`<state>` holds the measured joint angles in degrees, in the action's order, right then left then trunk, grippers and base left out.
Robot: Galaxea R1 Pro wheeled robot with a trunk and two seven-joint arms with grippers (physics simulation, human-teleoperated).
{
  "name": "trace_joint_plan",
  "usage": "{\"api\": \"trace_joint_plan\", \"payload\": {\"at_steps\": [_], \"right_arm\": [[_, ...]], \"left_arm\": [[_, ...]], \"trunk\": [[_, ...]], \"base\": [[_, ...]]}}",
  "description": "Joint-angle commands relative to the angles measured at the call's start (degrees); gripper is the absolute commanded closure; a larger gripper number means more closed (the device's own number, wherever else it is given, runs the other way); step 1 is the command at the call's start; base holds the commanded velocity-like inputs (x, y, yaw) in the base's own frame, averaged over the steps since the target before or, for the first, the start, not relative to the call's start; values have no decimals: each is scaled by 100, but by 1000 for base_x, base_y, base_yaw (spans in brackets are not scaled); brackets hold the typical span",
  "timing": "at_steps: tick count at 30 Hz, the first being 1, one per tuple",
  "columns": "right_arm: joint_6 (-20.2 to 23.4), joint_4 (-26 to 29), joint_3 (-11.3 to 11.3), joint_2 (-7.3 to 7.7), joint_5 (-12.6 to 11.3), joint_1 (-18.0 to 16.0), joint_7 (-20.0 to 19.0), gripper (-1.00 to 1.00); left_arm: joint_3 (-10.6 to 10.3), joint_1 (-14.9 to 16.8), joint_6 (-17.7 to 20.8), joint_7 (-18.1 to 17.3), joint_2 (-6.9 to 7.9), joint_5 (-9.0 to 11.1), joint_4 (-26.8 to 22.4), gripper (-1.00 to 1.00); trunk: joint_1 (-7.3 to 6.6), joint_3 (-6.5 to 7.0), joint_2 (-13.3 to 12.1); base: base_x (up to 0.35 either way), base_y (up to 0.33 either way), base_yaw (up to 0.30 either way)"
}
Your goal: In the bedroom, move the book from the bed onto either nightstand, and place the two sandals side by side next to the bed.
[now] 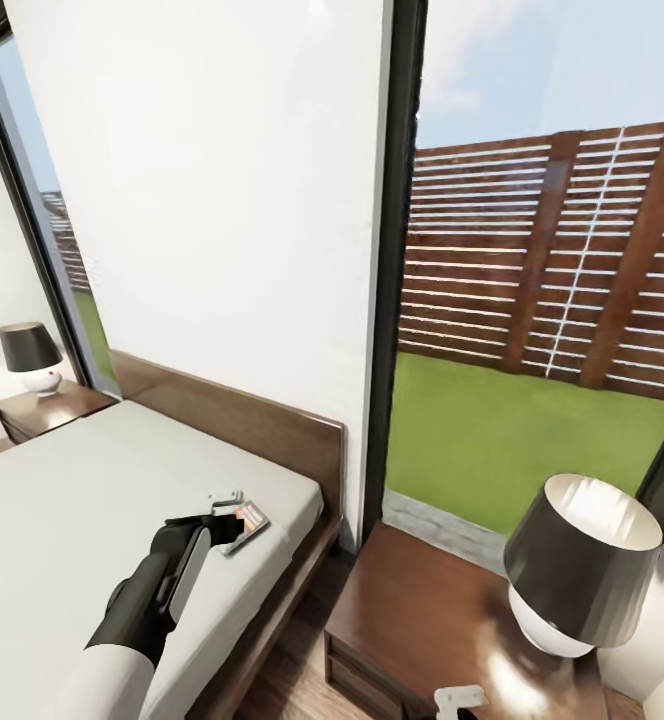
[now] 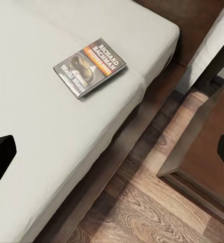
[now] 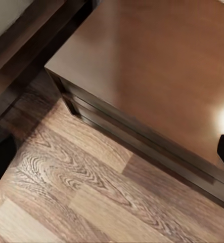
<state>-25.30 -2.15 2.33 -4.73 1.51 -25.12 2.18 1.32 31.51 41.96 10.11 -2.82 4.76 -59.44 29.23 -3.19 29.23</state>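
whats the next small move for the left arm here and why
Probably lower the left gripper onto the thin dark grey paperback book with the orange band and close on it. The book lies flat near the corner of the pale grey mattress, apparently untouched, with the fingers spread wide in the left wrist view. The dark brown glossy nightstand beside the bed has bare space.

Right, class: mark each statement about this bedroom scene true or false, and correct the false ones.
1. The thin dark grey paperback book lies on the pale grey bed mattress. True.
2. The book is near the mattress's corner. True.
3. The left gripper is clamped on the book. False: in the left wrist view the book lies apart from it.
4. The near dark brown wooden nightstand carries no lamp. False: a black-shaded lamp stands there.
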Motion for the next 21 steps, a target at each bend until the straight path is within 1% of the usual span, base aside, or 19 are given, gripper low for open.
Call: {"api": "trace_joint_plan", "payload": {"at_steps": [1,15,18,21], "right_arm": [[-34,-23,23,-1,15,-11,22,-100],[-37,-23,23,-1,16,-11,23,-100],[-37,-23,22,-1,16,-11,24,-100],[-37,-23,23,-1,16,-11,26,-100]], "left_arm": [[9,5,23,35,-3,51,-6,-100],[9,5,23,35,1,49,-6,-100],[9,5,23,35,1,52,-6,-100],[9,5,23,35,1,54,6,-100]], "trunk": [[6,-12,11],[6,-12,11],[6,-12,11],[6,-12,11]], "base": [[318,0,0],[33,0,0],[122,0,0],[225,0,0]]}}
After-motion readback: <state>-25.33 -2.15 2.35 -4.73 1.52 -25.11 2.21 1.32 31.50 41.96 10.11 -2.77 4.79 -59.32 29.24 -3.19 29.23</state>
